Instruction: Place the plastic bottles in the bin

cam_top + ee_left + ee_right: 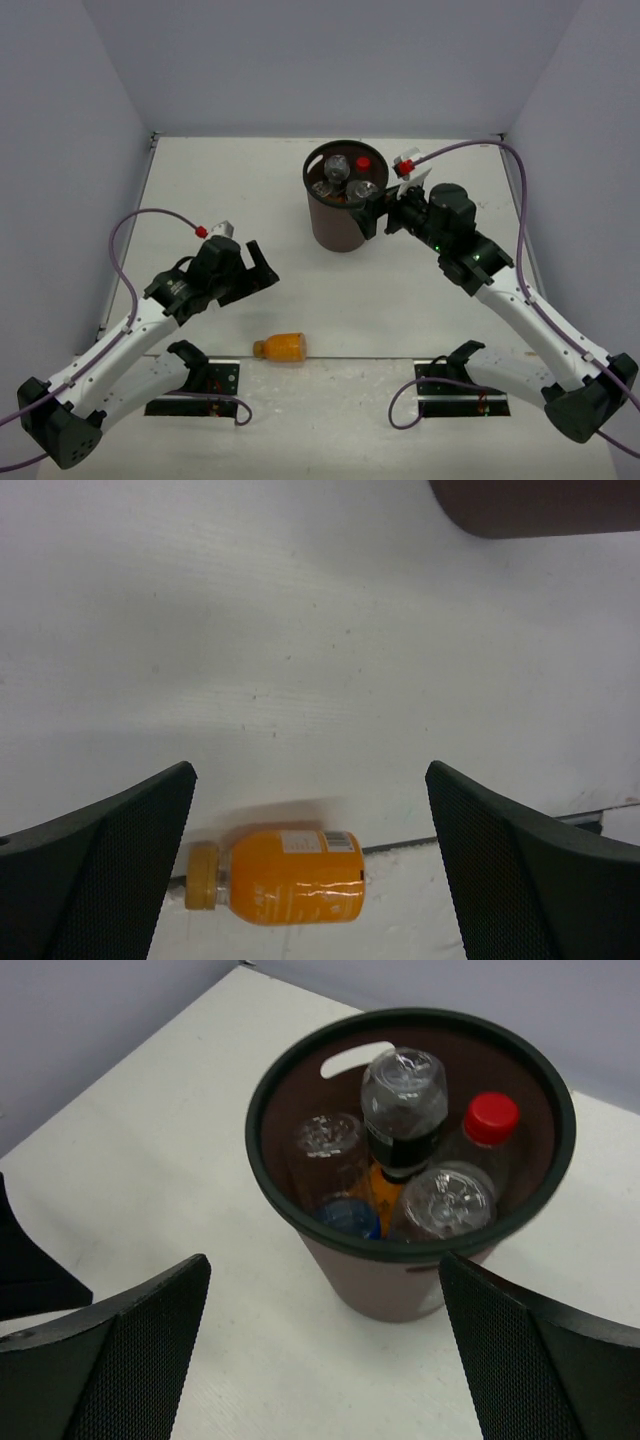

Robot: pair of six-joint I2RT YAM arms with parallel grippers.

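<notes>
Near the table's (200,190) front edge an orange bottle (281,346) lies crosswise, cap leftward, just nearward of the wide, empty left hand (265,265); right hand (372,215), wide too, hangs farther off by the bin (335,230).

A white bench (230,190) forms the base of a small booth. Plain pale lavender-grey panels close it in: a back wall (330,60), a left wall (50,150) and a right wall (600,110). A thin dark seam (370,357) crosses the bench near its front edge. The light is soft and even, leaving only faint shadows.
</notes>
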